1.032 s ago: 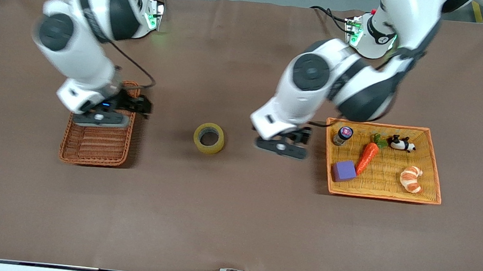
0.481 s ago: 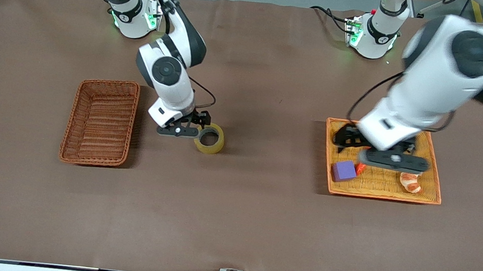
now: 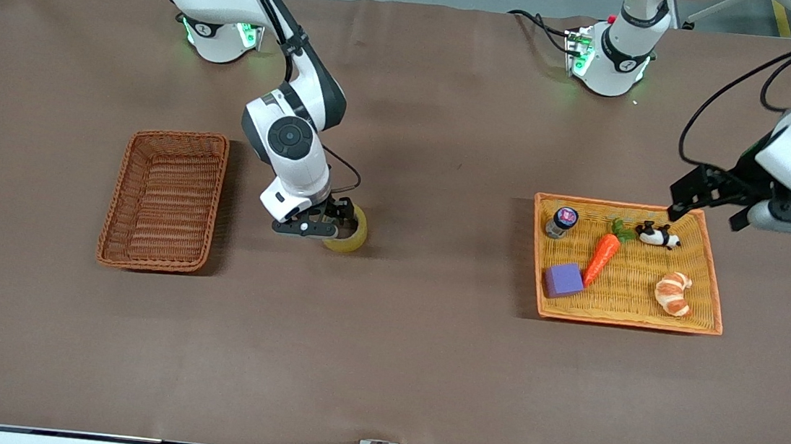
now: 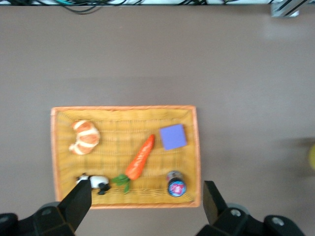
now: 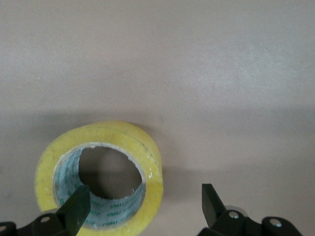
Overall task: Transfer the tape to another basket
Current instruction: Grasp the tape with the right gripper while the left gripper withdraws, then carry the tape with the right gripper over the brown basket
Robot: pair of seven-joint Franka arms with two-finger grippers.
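The tape roll [image 3: 349, 236] lies flat on the table between the reddish-brown wicker basket [image 3: 164, 200] and the orange tray [image 3: 713, 281]. Right gripper [image 3: 315, 227] spread over it; left gripper [image 3: 788, 209] spread, waiting. Judged light, rigid, slick-sided: pinch across wall, one finger inside core

tape [image 3: 349, 238]: yellowish see-through roll with a pale core, lying flat on the brown table, hole up, mid-table.
basket [image 3: 164, 199]: reddish-brown wicker, rectangular with raised sides, toward the right arm's end, well apart from the tape.
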